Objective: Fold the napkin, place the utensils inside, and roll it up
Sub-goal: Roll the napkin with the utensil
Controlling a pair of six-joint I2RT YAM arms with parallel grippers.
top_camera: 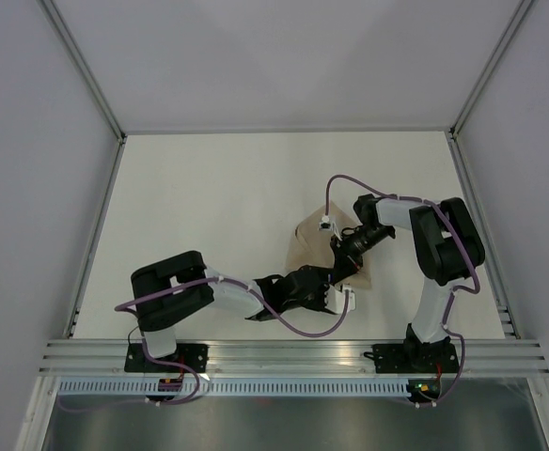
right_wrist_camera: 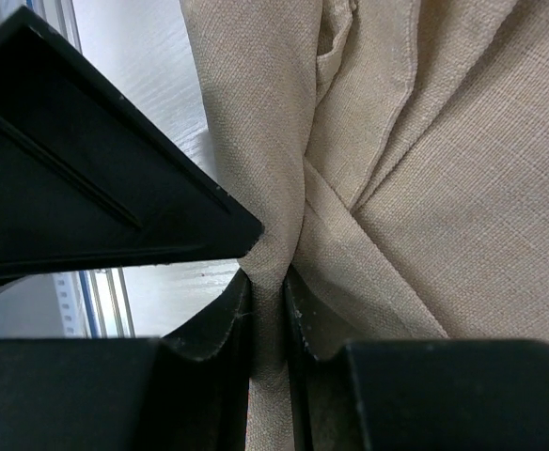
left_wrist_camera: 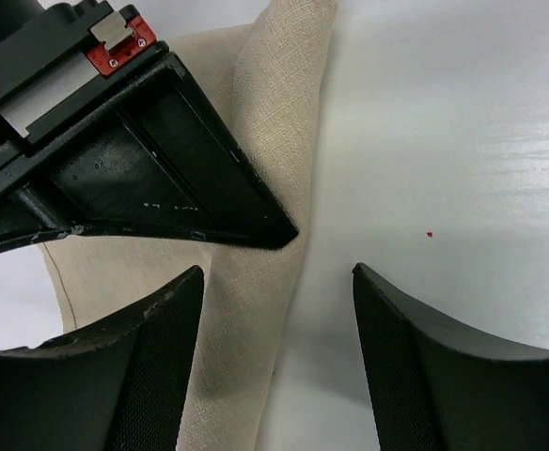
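The tan-beige napkin [top_camera: 305,242] lies bunched and creased at the table's middle. It also shows in the left wrist view [left_wrist_camera: 265,141] and the right wrist view [right_wrist_camera: 444,188]. My right gripper [right_wrist_camera: 267,282] is shut on a raised fold of the napkin, and in the top view it [top_camera: 338,265] sits at the cloth's near right side. My left gripper [left_wrist_camera: 276,272] is open. Its jaws straddle the napkin's folded edge just below the right gripper's finger [left_wrist_camera: 162,160], and in the top view it [top_camera: 329,284] meets the right gripper. The fork is out of view.
Purple cables [top_camera: 303,329] loop from both arms near the cloth. The white table [top_camera: 209,188] is bounded by a metal rail [top_camera: 293,352] at the near edge and by grey walls on the other sides.
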